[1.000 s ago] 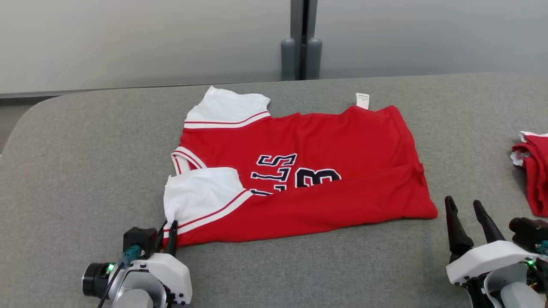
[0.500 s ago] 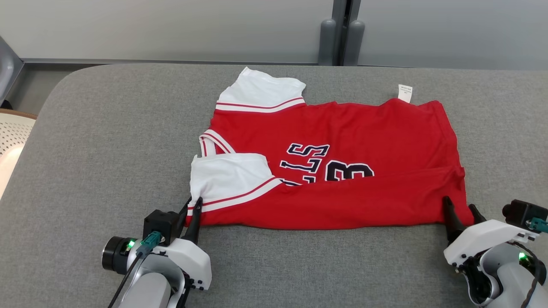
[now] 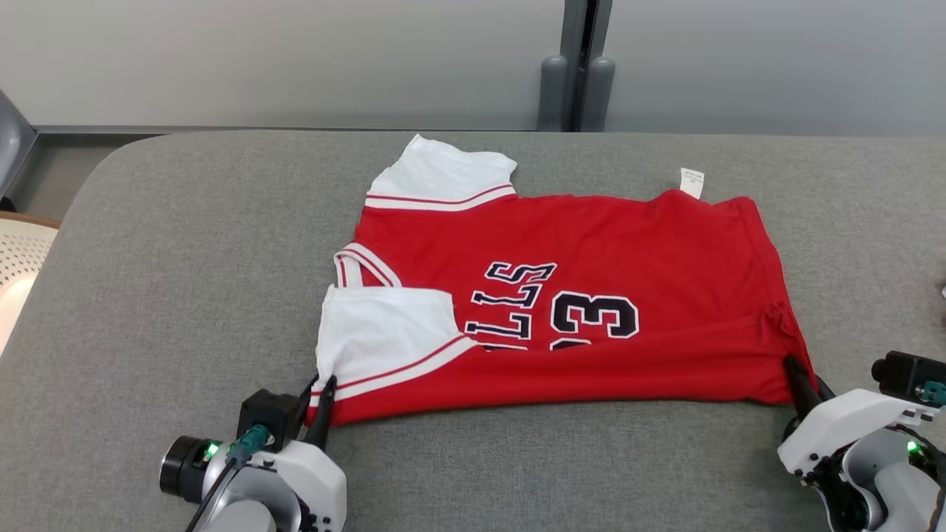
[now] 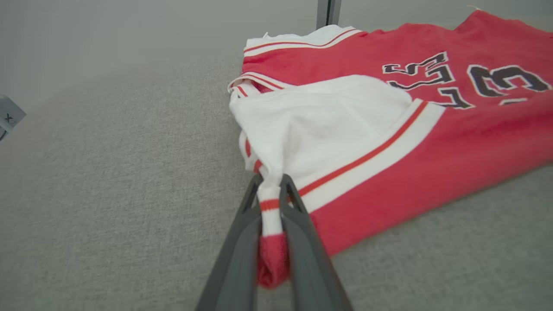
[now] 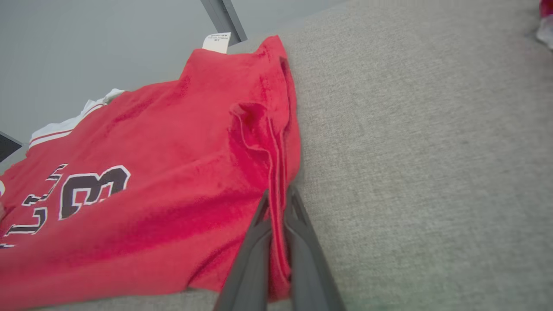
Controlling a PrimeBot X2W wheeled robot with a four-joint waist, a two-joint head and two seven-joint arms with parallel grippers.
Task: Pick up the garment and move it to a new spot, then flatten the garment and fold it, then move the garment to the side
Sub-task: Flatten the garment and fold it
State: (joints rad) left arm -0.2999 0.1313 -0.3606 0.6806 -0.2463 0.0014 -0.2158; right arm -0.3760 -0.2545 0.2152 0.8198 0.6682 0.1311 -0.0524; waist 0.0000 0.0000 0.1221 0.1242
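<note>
Red-and-white jersey garment (image 3: 628,244): we see left hand (image 3: 321,384) and right hand (image 3: 805,375), lower frame corners, each clamped on a corner; thin pinches may slip, skewing the fold.

Matt knit garment (image 3: 591,244) on coarse woven table (image 3: 185,244).

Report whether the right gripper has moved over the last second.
Yes. The right gripper has gone mostly down, at the red jersey's near hem corner, and shut on it.
</note>
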